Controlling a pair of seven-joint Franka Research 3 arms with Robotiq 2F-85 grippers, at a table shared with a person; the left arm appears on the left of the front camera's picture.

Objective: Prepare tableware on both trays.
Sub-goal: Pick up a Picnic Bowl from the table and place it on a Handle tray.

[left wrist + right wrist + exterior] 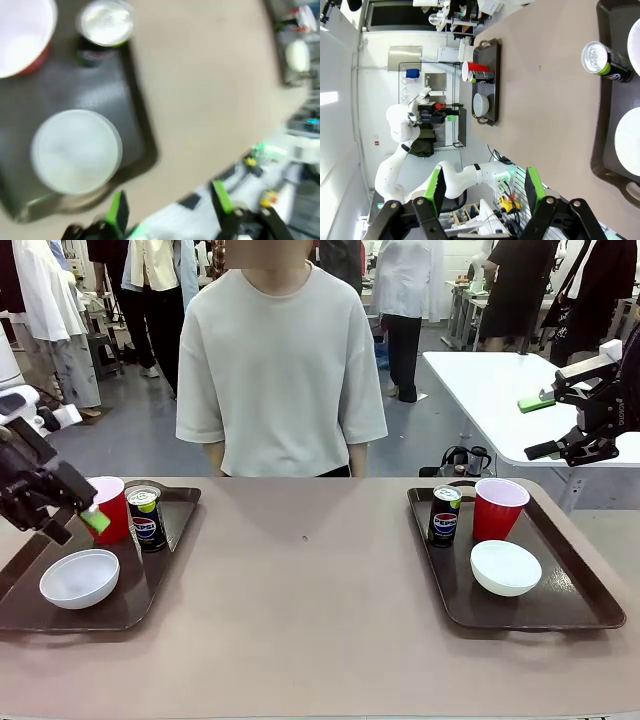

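Two dark brown trays lie on the table. The left tray (170, 530) holds a red cup (110, 502), a Pepsi can (146, 518) and a white bowl (80, 578). My left gripper (78, 525) hangs open well above that tray, higher than the cup, holding nothing. Its blurred wrist view looks down on the bowl (76, 150), the cup (22, 37) and the can (105, 22) past the open left gripper (170, 207). The right tray (580, 610) carries a can (445, 515), a red cup (498, 508) and a bowl (505, 567). My right gripper (548, 428) is raised at the right, open and empty.
A person in a pale shirt (280, 370) stands at the far edge, hands out of sight. The table's middle (310, 580) is bare between the trays. A white table (500, 390) stands behind on the right. The right wrist view shows the right tray (615, 100) and the left tray (492, 65).
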